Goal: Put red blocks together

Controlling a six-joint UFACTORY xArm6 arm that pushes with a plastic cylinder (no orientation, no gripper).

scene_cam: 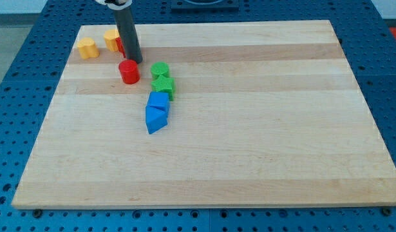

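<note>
A red cylinder (129,71) stands on the wooden board at the view's upper left. A second red block (120,45) shows only as a sliver behind the rod, next to a yellow block (111,39). My tip (136,60) rests on the board just above and to the right of the red cylinder, close to it, and just right of the hidden red block. I cannot tell whether the tip touches either.
Another yellow block (87,48) lies near the board's left top corner. Two green blocks (160,69) (163,86) and two blue blocks (158,100) (156,119) form a column right of and below the red cylinder. The wooden board (249,129) sits on a blue perforated table.
</note>
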